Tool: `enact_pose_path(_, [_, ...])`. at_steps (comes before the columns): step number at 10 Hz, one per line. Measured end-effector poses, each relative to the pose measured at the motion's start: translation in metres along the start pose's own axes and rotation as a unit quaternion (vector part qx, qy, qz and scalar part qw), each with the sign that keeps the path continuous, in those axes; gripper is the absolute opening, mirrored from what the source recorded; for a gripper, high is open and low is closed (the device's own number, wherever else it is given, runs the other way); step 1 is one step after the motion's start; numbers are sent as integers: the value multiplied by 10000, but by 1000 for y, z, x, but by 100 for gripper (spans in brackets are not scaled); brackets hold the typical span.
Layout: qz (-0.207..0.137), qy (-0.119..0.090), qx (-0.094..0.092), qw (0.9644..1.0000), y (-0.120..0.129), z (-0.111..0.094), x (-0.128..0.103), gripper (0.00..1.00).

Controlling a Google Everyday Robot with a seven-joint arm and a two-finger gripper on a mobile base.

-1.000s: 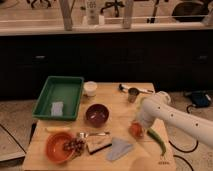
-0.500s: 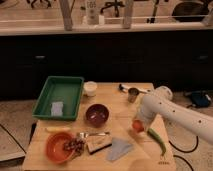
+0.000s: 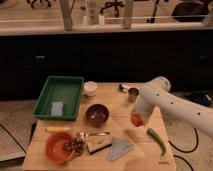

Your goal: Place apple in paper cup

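1. the pincer [image 3: 136, 120] sits low at the end of the white arm [image 3: 170, 102], over the right half of the tabletop [image 3: 125, 92], with the apple [image 3: 135, 119] right at its tip. the arm's bulk covers the fingers, so i cannot tell whether they are closed on the fruit or merely against it.
2. the apple looks to be slightly above the wood, not resting on it, though the view here is too soft to be sure. that reads as the carrying step: fruit taken, not yet delivered.
3. the paper cup [image 3: 90, 88] stands upright near the far edge, just beside the green tray [image 3: 50, 90], well apart from the apple and to its left.
4. the next move calls for a swing left and away across the tabletop, passing over or behind the dark bowl [image 3: 96, 114], then centring the apple over the cup's mouth before letting go. the mouth seems about as wide as the fruit, so the fit is tight.
5. the metal cup [image 3: 132, 94] is just beside the arm and partly hidden by it; the green vegetable [image 3: 156, 140] lies near the pincer on its right.
6. the contents of the orange bowl [image 3: 59, 146] are hard to make out.
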Motion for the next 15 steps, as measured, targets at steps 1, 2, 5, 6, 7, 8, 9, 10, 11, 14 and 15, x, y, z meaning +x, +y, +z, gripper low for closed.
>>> enact_pose_path(1, [7, 19, 22, 10000, -6, -4, 2, 5])
enact_pose_path(2, [9, 35, 28, 10000, -11, -9, 3, 5])
enact_pose_path(5, [30, 77, 15, 10000, -20, -18, 7, 5])
enact_pose_path(6, [35, 92, 22, 9999, -24, -20, 9, 5])
enact_pose_path(7, [22, 116, 37, 9999, -31, -22, 10, 5])
enact_pose_path(8, [25, 126, 35, 9999, -34, -23, 11, 5])
enact_pose_path(9, [29, 139, 24, 9999, -35, -25, 12, 5])
enact_pose_path(10, [36, 169, 8, 9999, -38, -26, 14, 5])
enact_pose_path(11, [28, 186, 13, 9998, -41, -27, 15, 5])
enact_pose_path(14, [24, 222, -12, 9998, -52, -31, 18, 5])
enact_pose_path(15, [23, 251, -28, 9997, -54, -32, 19, 5])
